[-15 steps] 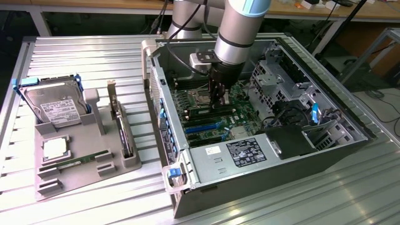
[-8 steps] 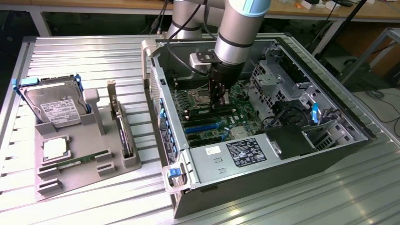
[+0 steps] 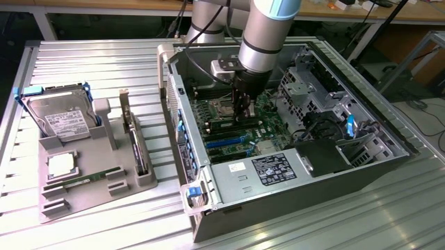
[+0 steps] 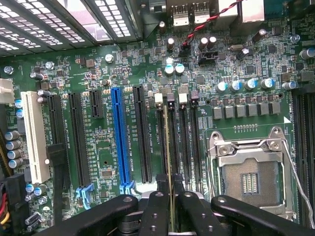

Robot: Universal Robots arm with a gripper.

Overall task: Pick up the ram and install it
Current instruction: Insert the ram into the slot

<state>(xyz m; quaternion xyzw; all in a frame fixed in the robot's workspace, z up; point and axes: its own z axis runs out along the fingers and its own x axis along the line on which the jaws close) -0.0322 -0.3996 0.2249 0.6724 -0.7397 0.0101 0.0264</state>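
Wrist view is showing the pincer (image 4: 170, 186) narrowed almost fully, its two black fingers (image 4: 158, 199) pressing on either side of the ram (image 4: 170, 142). The ram is appearing edge-on as a thin pale line between them. It is standing upright along one of the black memory slots (image 4: 183, 147) on the green motherboard (image 4: 98, 73). That slot is lying between the open processor socket (image 4: 248, 179) and the long blue expansion slot (image 4: 119, 137). Whether the stick is fully pressed home cannot be told.

Exterior view is showing the grey arm (image 3: 268, 31) reaching straight down into the open computer case (image 3: 230, 208), which is lying on its side on the ribbed metal table (image 3: 347, 224). The pincer (image 3: 243, 112) is sitting low against the motherboard, near the middle of the case. Towards the table's edge at the exterior view's left, well apart from the case, a grey tray (image 3: 90, 200) is carrying a hard drive (image 3: 59, 117) at its far end.
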